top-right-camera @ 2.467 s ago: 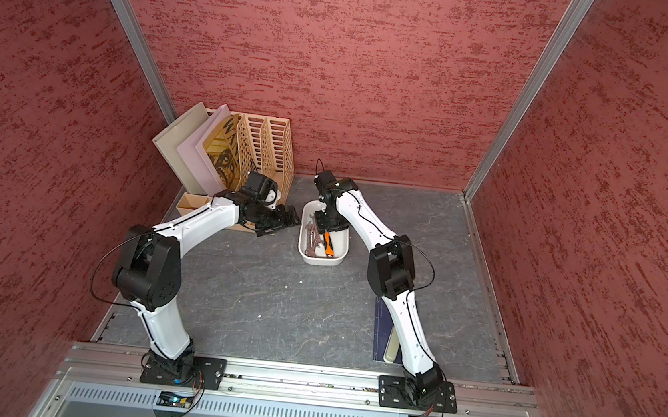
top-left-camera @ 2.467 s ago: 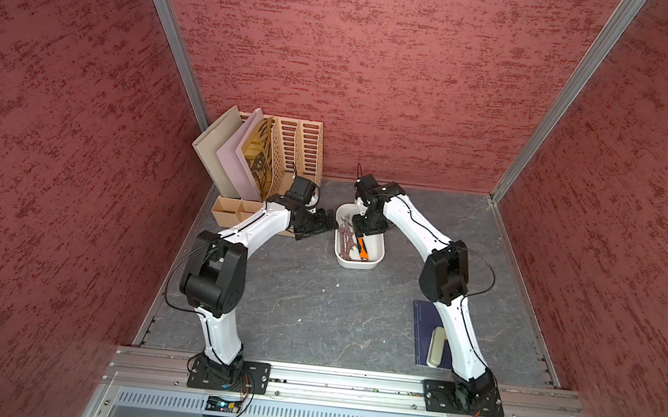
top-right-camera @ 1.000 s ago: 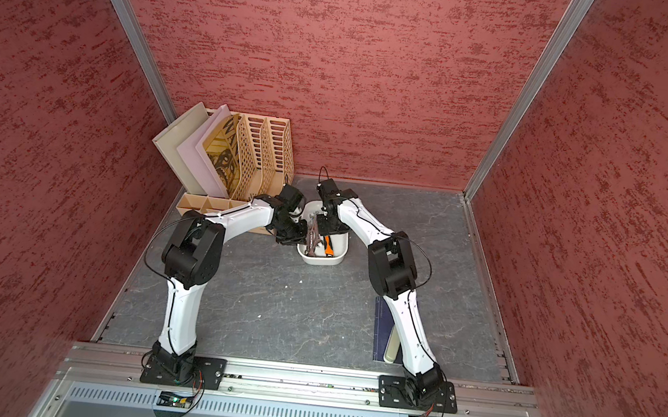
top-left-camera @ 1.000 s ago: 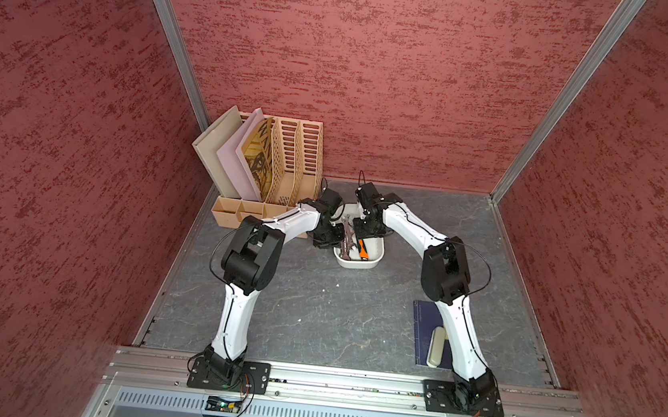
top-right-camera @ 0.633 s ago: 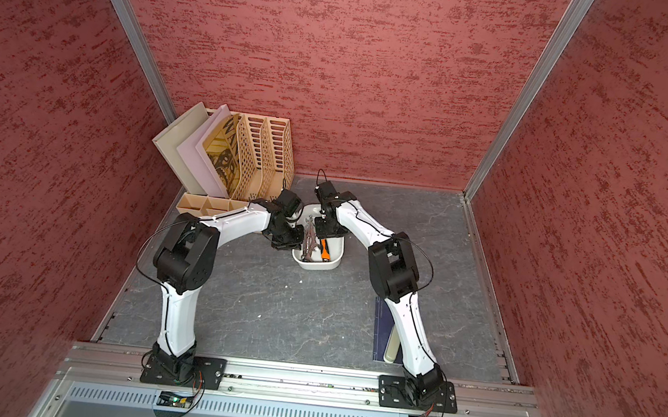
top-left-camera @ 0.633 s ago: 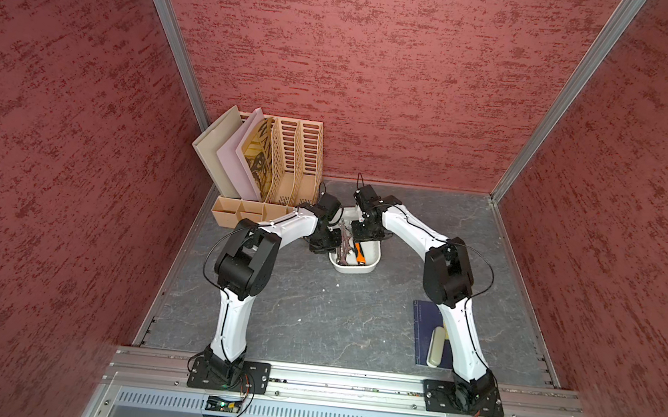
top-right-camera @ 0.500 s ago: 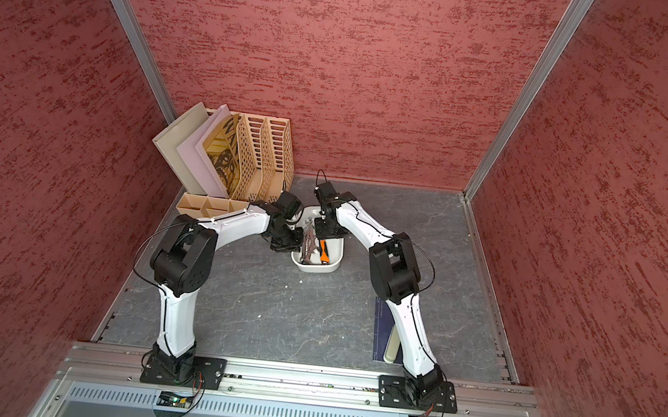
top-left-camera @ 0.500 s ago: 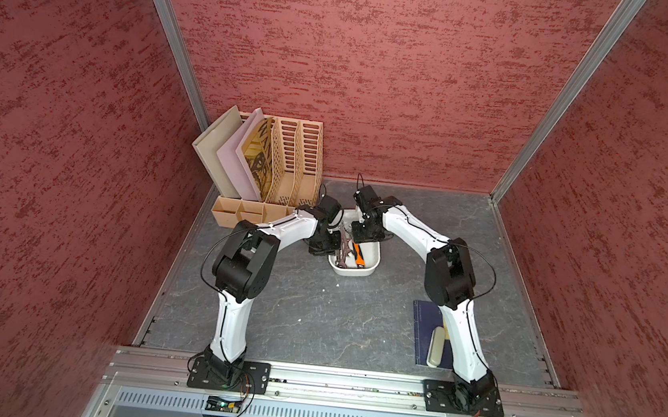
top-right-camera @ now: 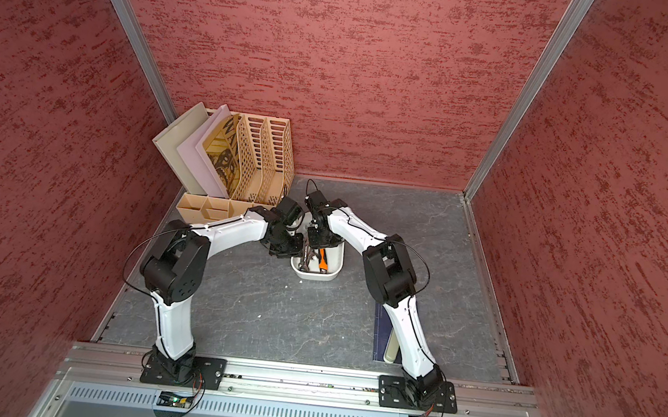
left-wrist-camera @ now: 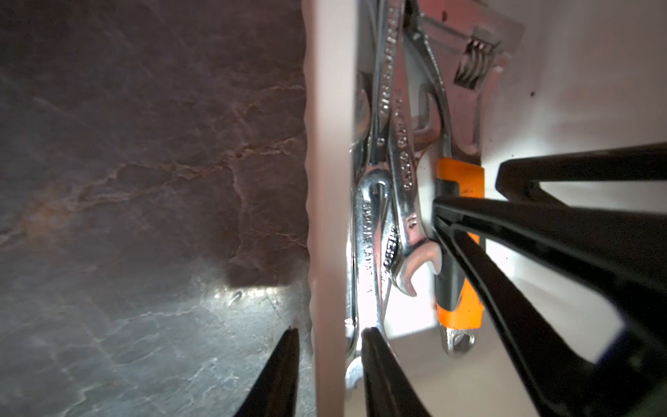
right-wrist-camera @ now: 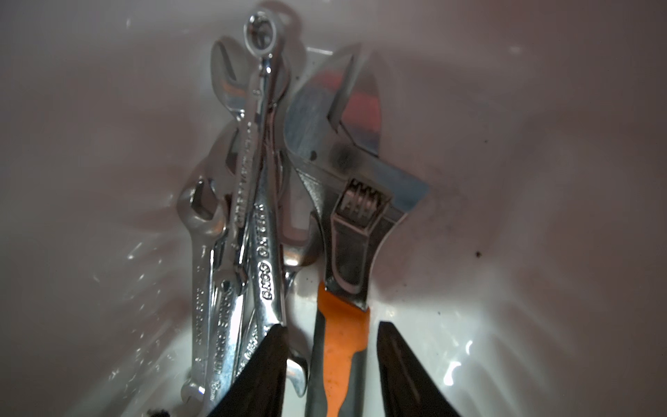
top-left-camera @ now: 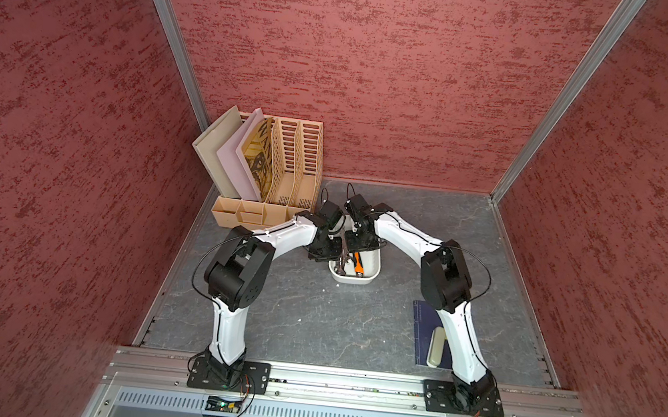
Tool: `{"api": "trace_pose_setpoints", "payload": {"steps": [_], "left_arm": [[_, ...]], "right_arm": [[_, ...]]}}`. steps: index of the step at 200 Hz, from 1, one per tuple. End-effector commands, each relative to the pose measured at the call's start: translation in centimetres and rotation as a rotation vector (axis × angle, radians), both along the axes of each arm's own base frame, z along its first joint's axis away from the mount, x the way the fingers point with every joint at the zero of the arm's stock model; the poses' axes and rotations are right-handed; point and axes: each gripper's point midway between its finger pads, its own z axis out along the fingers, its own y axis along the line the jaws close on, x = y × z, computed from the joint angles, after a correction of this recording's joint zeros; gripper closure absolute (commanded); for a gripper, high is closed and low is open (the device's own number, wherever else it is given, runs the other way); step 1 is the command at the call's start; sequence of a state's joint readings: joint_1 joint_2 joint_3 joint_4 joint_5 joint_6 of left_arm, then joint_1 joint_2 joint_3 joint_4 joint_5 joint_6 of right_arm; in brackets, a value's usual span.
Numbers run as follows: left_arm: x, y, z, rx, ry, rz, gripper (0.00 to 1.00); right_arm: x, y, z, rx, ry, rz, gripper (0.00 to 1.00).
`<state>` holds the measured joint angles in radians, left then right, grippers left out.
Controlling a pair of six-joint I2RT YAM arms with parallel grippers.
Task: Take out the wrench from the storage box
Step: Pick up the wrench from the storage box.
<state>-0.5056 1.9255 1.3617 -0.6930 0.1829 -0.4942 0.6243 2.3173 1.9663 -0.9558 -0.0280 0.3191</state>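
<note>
The left gripper (left-wrist-camera: 330, 332) stands slightly parted astride a side wall of the one storage box (top-left-camera: 352, 279), one finger outside and one inside. The right gripper (right-wrist-camera: 331, 325) is unclenched, its two fingers flanking the orange handle of the single adjustable wrench (right-wrist-camera: 355, 231), which lies in the box. Beside it, at least four chrome spanners (right-wrist-camera: 265, 260) overlap (their exact count is hard to make out). Both wrists hide the box's far end in both top views. A tan file rack (top-left-camera: 299, 160) holding three boards (top-left-camera: 220, 152) stands near; a navy pad (top-left-camera: 421, 330) lies well apart.
</note>
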Motion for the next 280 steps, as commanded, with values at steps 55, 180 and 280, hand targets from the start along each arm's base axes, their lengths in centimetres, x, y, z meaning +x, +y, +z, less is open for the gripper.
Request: {"api": "trace_pose_setpoints", "payload": {"steps": [55,180,280], "left_arm": [[0.4,1.7,4.0,0.006,-0.107,0.026,0.62],[0.8,4.4,7.7,-0.009,-0.173,0.07,0.46],[0.8,5.5,9.2,-0.019,-0.202,0.075,0.22]], "right_arm": [[-0.2,-1.1,0.3,-0.06,-0.021,-0.083,0.62],[-0.7,-0.8,-2.9,-0.075,0.032,-0.125,0.68],[0.4,-0.9,0.5,-0.071,-0.047,-0.173,0.85]]}}
